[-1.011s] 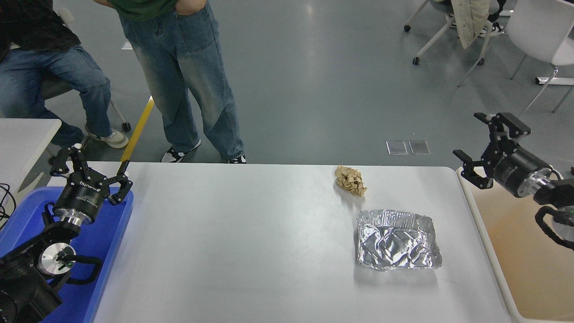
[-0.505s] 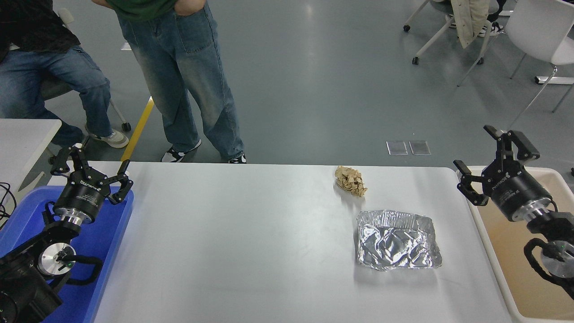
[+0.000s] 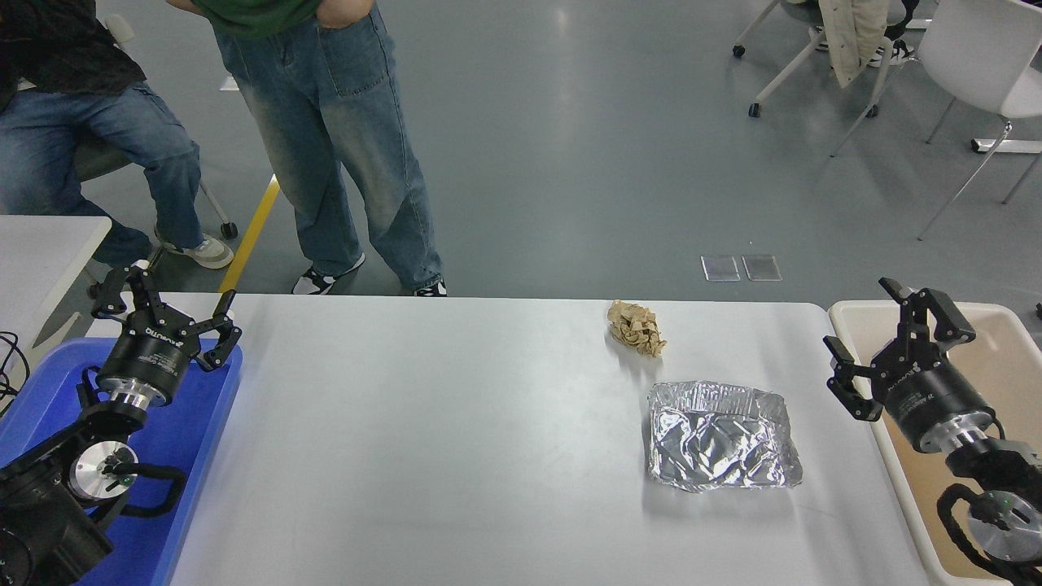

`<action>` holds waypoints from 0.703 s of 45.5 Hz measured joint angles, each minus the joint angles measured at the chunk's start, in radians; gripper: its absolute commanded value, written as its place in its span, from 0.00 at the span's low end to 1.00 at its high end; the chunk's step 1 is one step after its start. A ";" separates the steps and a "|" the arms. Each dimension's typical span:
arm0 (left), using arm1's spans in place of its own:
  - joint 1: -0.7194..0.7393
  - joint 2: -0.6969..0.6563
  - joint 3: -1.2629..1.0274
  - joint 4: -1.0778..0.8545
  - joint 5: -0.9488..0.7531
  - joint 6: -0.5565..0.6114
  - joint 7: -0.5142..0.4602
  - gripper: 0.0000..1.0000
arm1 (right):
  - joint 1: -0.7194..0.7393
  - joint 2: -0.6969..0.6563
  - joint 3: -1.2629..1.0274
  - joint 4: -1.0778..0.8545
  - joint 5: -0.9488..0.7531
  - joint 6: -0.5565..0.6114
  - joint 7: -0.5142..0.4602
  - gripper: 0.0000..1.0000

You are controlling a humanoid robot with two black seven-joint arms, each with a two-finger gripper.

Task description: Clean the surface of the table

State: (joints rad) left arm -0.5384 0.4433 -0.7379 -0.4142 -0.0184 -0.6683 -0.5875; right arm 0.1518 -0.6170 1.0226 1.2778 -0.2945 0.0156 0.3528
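The white table surface [image 3: 448, 456] spans the middle of the head view. On it lie a crumpled brown paper ball [image 3: 637, 327] near the far edge and a crushed silver foil tray [image 3: 720, 436] in front of it. My right gripper [image 3: 887, 342] is open and empty, hovering over the left rim of the beige bin, well to the right of the foil tray. My left gripper [image 3: 163, 309] is open and empty, parked over the blue bin at the lower left.
A beige bin [image 3: 977, 325] stands off the table's right end. A blue bin [image 3: 187, 439] stands at the left end. A smaller white table [image 3: 41, 244] is at the far left. Two people [image 3: 342, 146] are at the far side. Chairs [image 3: 969, 57] stand at the top right.
My right gripper has come down and toward me, still high over the bin's left rim. The paper, foil tray and left arm have not moved.
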 measured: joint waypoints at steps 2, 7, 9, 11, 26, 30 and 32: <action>0.000 0.000 0.000 0.000 0.000 0.000 0.000 1.00 | -0.001 -0.001 -0.001 0.001 -0.001 -0.001 0.000 1.00; 0.000 0.000 0.000 0.000 0.000 -0.001 0.000 1.00 | 0.000 -0.012 -0.012 0.003 -0.011 0.003 -0.001 1.00; 0.000 0.000 0.000 0.000 0.000 -0.001 0.000 1.00 | 0.007 -0.017 -0.021 0.005 -0.027 0.007 -0.003 1.00; 0.000 0.000 0.000 0.000 0.000 -0.001 0.000 1.00 | 0.019 -0.026 -0.036 0.006 -0.052 0.009 -0.006 0.99; 0.000 0.000 0.000 0.000 0.000 -0.002 0.000 1.00 | 0.255 -0.167 -0.327 0.005 -0.277 -0.001 -0.096 1.00; 0.000 0.000 0.000 0.000 0.000 -0.002 0.000 1.00 | 0.320 -0.192 -0.401 0.004 -0.313 -0.003 -0.121 0.99; 0.000 0.000 0.000 0.000 0.000 -0.002 0.000 1.00 | 0.371 -0.208 -0.461 0.004 -0.344 -0.006 -0.138 1.00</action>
State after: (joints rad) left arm -0.5385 0.4433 -0.7379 -0.4143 -0.0183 -0.6703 -0.5877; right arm 0.5227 -0.8250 0.5620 1.2816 -0.6382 0.0095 0.2147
